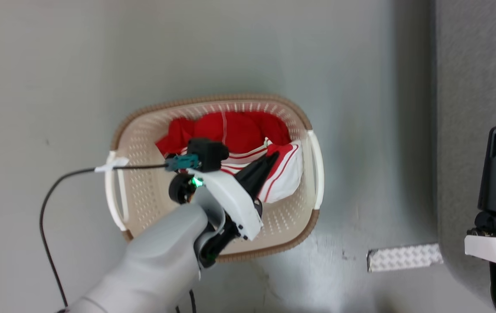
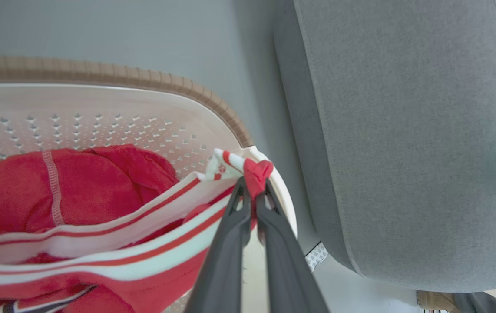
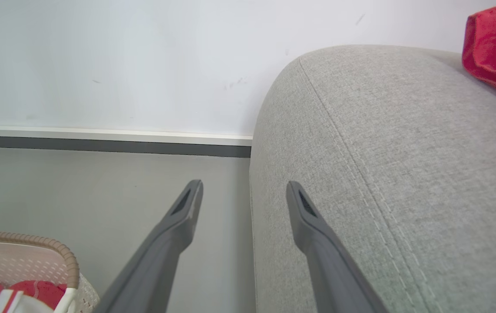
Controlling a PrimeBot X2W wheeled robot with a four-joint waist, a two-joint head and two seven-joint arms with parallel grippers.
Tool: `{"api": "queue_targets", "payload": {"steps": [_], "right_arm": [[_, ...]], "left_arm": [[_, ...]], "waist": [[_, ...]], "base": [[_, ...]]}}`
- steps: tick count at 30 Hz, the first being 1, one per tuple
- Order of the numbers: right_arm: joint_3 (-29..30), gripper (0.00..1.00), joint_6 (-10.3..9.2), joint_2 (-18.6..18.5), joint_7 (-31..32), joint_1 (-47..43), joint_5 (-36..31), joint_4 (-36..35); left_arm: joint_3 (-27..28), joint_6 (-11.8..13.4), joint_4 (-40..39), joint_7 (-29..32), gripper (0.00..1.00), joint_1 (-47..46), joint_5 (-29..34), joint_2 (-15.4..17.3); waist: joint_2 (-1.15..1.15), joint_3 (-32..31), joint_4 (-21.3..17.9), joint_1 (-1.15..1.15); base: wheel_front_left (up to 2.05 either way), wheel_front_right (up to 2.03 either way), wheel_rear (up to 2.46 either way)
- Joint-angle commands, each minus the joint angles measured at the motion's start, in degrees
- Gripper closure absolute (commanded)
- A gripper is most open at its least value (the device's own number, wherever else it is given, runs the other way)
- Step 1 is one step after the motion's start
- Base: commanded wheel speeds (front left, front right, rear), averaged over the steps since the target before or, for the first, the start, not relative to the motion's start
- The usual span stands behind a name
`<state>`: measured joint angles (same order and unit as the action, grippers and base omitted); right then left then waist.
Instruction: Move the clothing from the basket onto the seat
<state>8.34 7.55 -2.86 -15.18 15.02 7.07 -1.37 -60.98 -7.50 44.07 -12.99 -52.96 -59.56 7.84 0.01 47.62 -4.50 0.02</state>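
The cream basket [image 1: 213, 101] with a brown rim stands on the grey floor and holds red clothing [image 1: 230, 128] with white striped parts. My left gripper [image 1: 269, 158] reaches into it. In the left wrist view, the left gripper [image 2: 253, 191] is shut on a striped trim edge of the clothing [image 2: 100, 187] near the basket's rim [image 2: 143, 78]. My right gripper [image 3: 244, 184] stands open with nothing between its fingers, beside the rounded edge of the grey seat [image 3: 382, 152]. Another red garment [image 3: 495, 48] lies on the seat. The right gripper [image 1: 494, 139] is at the far right, over the seat [image 1: 478, 87].
A pale textured plate [image 1: 404, 257] lies on the floor between basket and seat. A black cable [image 1: 57, 187] loops from my left wrist across the floor on the left. A white wall with a dark baseboard [image 3: 100, 145] runs behind the seat.
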Motion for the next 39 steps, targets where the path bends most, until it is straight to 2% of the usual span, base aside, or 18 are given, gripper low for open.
{"api": "queue_targets", "payload": {"steps": [1, 7, 10, 24, 32, 39], "right_arm": [[0.41, 0.00, -0.11, -0.06, 0.07, -0.84, 0.33, 0.97], [0.83, 0.00, -0.11, -0.08, 0.07, -2.16, 0.13, 2.77], [0.95, 0.00, -0.11, -0.07, 0.07, -2.63, 0.19, 3.60], [-1.07, 0.00, -0.11, -0.08, 0.07, -6.45, 0.98, 7.79], [-3.72, 0.00, -0.11, -0.09, 0.07, -8.74, 1.20, 9.99], [-5.02, 0.00, -0.11, -0.08, 0.07, -10.81, 1.40, 11.25]], "left_arm": [[-0.07, 0.07, -2.88, -1.00, 1.00, 2.10, -2.89, 1.14], [0.68, 0.04, -10.10, -2.07, 1.00, 5.64, -7.76, 3.23], [2.80, 0.04, -13.71, -2.12, 1.00, 7.65, -8.54, 4.19], [19.32, 0.03, -26.36, -2.15, 1.00, 21.07, -1.99, 4.68], [27.58, 0.05, -32.04, -2.15, 1.00, 27.33, 3.59, 2.92], [31.18, 0.29, -36.49, -2.16, 1.00, 30.19, 3.85, 1.72]], "waist": [[-0.01, -4.33, 0.32, -0.02], [-0.01, -9.65, 0.54, -0.02], [-0.01, -12.38, 0.49, -0.02], [-0.01, -25.45, -0.06, -0.02], [-0.01, -32.81, -0.98, -0.02], [-0.01, -37.20, -1.96, -0.02]], "base": [[0.00, 0.00, 0.00], [0.00, 0.00, 0.00], [0.00, 0.00, 0.00], [0.00, 0.00, 0.00], [0.00, 0.00, 0.00], [0.00, 0.00, 0.00]]}}
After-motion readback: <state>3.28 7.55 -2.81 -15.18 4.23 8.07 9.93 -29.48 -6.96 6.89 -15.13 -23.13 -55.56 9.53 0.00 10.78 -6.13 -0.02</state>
